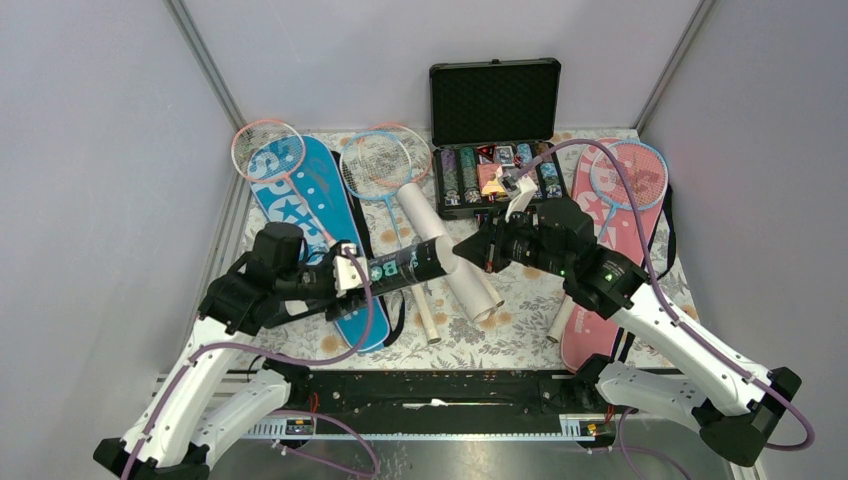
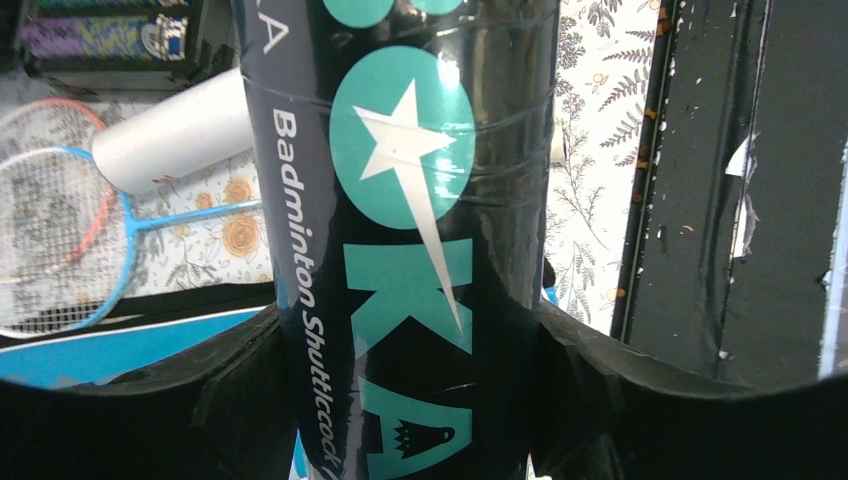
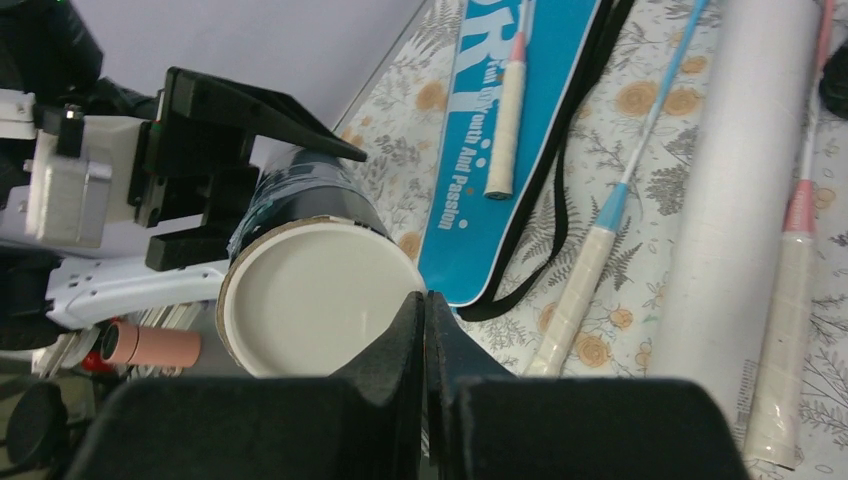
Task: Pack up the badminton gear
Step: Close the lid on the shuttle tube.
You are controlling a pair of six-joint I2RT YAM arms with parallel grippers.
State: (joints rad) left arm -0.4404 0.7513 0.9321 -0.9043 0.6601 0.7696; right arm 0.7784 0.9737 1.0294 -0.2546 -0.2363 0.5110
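Progress looks early: I have the left gripper (image 1: 348, 272) clamped round the dark tube (image 1: 405, 265), held tilted above the middle of the table. The right gripper (image 1: 462, 247), fingers pressed together, sits at its white cap (image 3: 315, 295). White tube (image 1: 425, 215) lies just behind. Rackets (image 1: 375, 165) lie on or beside the blue cover (image 1: 300, 190) and pink cover (image 1: 585, 335), none packed, I judge.
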